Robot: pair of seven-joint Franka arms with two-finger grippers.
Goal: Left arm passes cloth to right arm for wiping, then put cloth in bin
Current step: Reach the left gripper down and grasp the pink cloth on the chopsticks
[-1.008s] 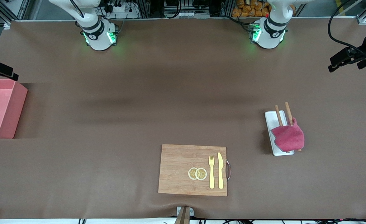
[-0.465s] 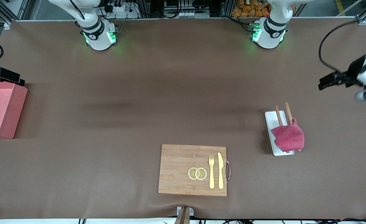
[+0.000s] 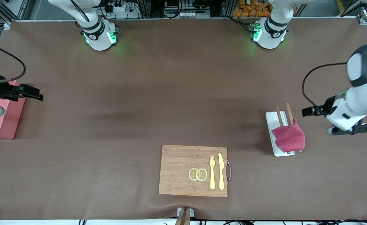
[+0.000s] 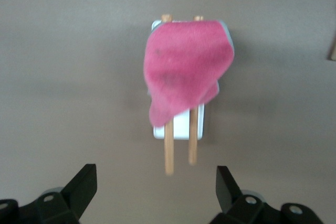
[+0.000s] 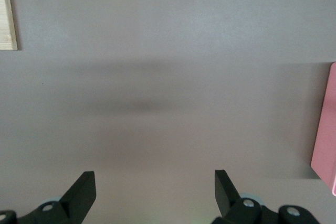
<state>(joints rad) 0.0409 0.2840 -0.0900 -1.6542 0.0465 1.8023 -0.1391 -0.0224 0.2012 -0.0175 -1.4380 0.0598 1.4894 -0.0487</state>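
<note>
Nothing is done yet, you see: the cloth [image 3: 289,138] lies draped over two wooden sticks [image 3: 289,113] on the white tray [image 3: 272,120]. Your left pincer [image 4: 155,195] hangs over bare bench beside it, jaws wide, empty. The right pincer [image 5: 155,195], open and empty, waits near the bin [image 3: 2,125]. Handover, wiping, binning remain.

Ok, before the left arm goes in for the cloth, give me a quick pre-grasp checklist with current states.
1. Left gripper open: ok, fingers spread wide.
2. Cloth reachable from above: ok, it lies draped over the white tray and two wooden sticks, nothing on top.
3. Left gripper over the cloth: not ok, it hangs beside the tray, toward the left arm's end of the table.
4. Right gripper open for handover: ok.
5. Bin unobstructed: cannot tell, the right arm covers part of it.
</note>
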